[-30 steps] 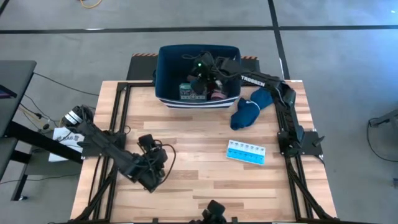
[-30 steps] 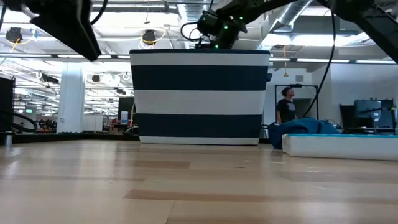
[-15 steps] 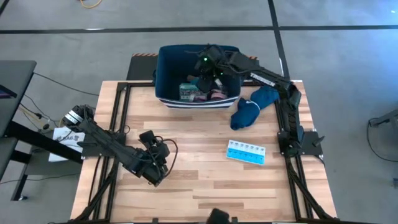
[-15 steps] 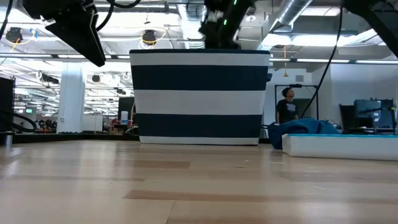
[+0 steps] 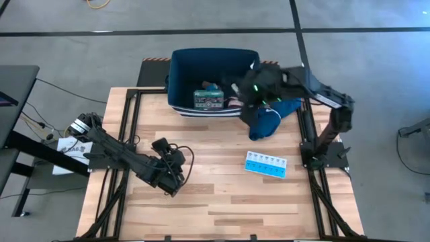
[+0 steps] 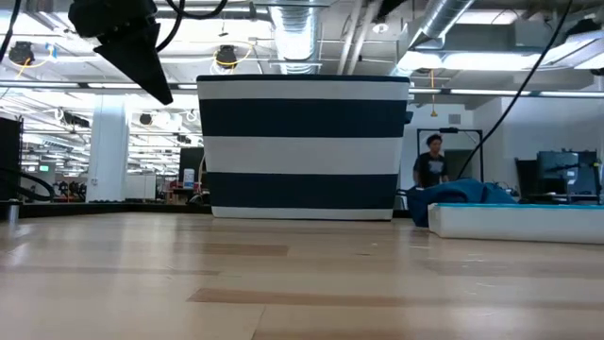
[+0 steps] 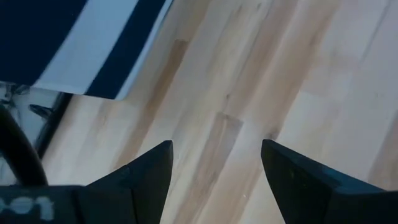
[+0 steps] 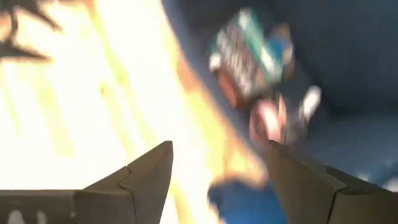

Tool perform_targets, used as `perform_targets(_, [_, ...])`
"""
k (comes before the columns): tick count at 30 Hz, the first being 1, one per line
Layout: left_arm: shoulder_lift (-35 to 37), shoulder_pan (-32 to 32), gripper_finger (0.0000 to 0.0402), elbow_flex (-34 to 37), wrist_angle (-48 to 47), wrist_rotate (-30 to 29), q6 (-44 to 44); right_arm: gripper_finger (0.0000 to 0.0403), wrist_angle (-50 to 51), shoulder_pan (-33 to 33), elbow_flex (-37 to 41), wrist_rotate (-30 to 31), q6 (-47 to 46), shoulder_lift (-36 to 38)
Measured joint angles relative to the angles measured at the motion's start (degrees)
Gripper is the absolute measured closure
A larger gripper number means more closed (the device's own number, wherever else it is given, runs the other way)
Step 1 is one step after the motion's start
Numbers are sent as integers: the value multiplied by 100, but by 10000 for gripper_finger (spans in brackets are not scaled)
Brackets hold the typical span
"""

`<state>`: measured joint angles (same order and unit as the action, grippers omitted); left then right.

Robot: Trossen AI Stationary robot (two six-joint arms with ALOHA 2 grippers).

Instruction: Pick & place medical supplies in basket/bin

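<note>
Right claw [image 5: 250, 91] is swinging out of the navy tub [image 5: 181, 74], open and empty; light blue pill organizer [image 5: 265, 164] is lying nearer, crosswise, left claw [image 7: 214, 163] idling open.

The bin [image 5: 180, 74] sat at upper centre, a box [image 5: 207, 99] inside; the cloth [image 5: 269, 119] lay right of it, the pill organizer [image 5: 265, 164] lower right.

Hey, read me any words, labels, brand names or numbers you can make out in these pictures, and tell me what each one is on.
None can be read with certainty.
Green-white-red box in the basket: it has print, too small to read from above and blurred in the right wrist view.
Left wrist housing, at the edge of its own view: pale characters, cut off and unreadable.
Light blue pill organizer on the table: lid marks too small to read.
</note>
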<state>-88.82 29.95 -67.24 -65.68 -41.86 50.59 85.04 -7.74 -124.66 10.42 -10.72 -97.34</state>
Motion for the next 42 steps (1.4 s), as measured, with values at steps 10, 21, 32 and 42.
perform_targets(10, [0, 118, 165, 0, 1299, 439, -833, 154, 436, 2105, 1303, 639, -2345, 459])
perform_targets(21, [0, 332, 165, 0, 955, 346, -569, 154, -93, 3454, 4833, 364, -4645, 754])
perform_targets(32, [0, 341, 165, 0, 965, 365, -568, 154, -2271, 3557, 7087, -148, -4826, 748])
perform_targets(42, [0, 341, 165, 0, 968, 358, -570, 154, -3464, 3051, 7554, 228, -4892, 755])
